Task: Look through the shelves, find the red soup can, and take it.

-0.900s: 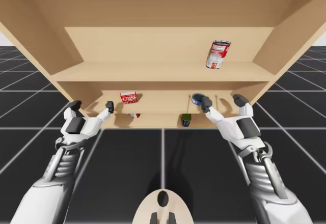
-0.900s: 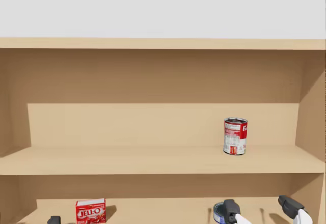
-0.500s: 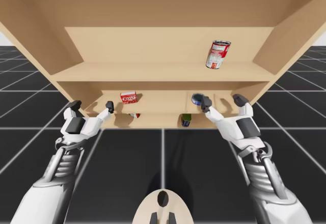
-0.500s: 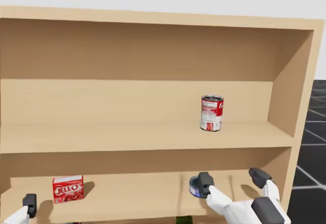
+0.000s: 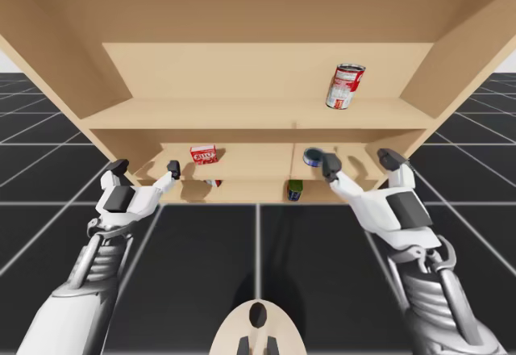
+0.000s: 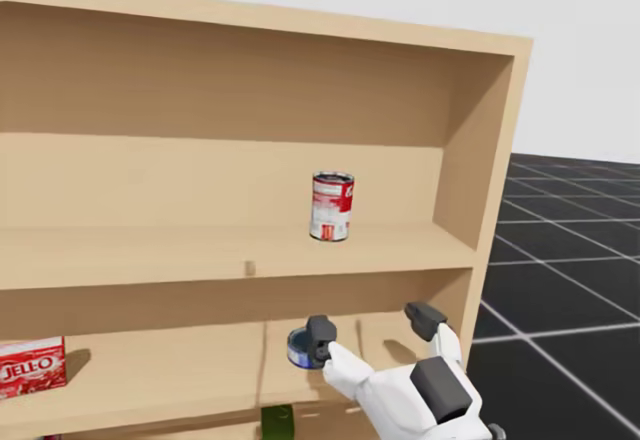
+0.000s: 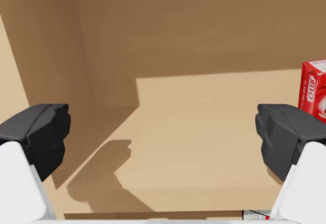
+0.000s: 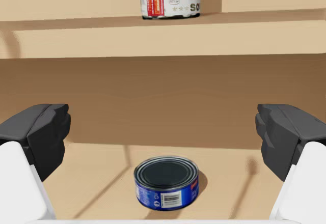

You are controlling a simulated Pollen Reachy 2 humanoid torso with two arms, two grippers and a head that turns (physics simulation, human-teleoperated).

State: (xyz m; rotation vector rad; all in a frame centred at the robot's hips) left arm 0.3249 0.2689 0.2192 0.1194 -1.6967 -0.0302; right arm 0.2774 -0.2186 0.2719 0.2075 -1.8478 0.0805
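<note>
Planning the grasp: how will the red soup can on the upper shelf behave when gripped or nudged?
The red soup can stands upright, taller than wide, so a high nudge could tip it and set it rolling. It looks rigid, probably won't deform; its smooth side may slip.
</note>
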